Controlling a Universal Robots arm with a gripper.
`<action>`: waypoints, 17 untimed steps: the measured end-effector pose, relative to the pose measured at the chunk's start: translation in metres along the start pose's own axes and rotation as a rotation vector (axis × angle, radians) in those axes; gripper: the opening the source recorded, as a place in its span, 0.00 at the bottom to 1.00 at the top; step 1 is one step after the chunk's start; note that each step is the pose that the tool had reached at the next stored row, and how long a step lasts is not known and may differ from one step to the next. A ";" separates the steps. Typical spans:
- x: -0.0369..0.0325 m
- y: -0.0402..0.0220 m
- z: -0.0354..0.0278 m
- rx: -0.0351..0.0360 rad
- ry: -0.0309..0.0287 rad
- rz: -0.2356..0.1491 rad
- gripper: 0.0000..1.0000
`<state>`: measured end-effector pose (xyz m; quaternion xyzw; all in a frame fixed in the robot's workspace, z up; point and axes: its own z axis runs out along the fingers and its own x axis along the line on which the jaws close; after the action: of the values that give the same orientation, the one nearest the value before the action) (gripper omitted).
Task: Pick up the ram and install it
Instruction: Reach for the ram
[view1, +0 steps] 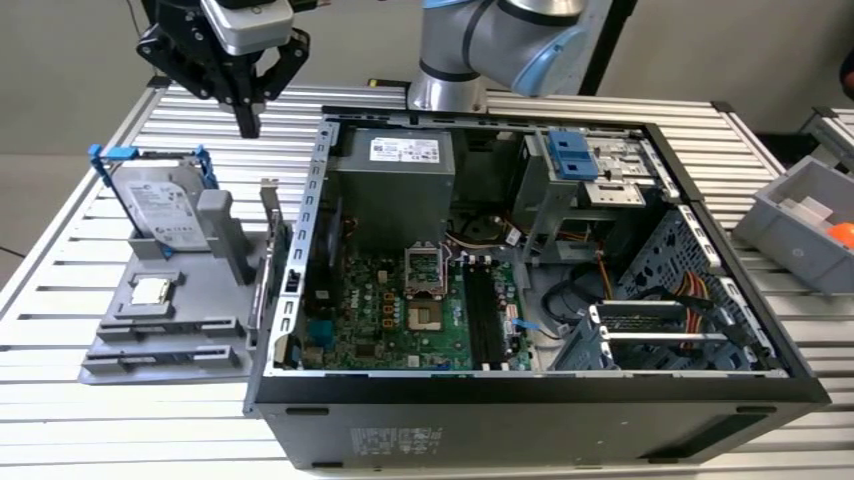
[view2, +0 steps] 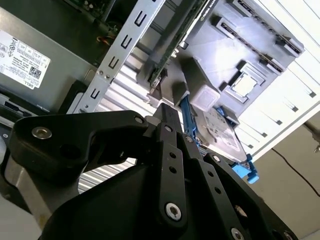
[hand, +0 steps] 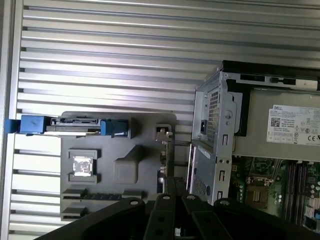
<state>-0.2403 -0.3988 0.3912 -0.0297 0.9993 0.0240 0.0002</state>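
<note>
Gripper (view1: 248, 126) hovers over slatted table (view1: 54, 290) near gray fixture (view1: 174, 350), fingers closed together, holding nothing. Ram (view1: 276, 250) stands on edge in fixture beside open case (view1: 534, 420), probably leaving upper edge free for grasping.

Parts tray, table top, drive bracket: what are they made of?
Parts tray: matte grey plastic, probably moulded or printed; flat, even colour with no glint.
Table top: bare ribbed metal, likely aluminium profile; bright streaky sheen along the slats.
Drive bracket: blue plastic, going by its saturated, uniform colour.
</note>
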 end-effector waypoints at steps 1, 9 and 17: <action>0.0006 0.0001 0.0000 0.0000 0.0001 0.000 0.00; 0.0045 0.0003 0.0000 -0.0001 0.0014 -0.004 0.00; 0.0079 0.0005 0.0001 -0.0002 0.0037 -0.007 0.00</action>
<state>-0.2482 -0.3988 0.3912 -0.0334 0.9992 0.0240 -0.0016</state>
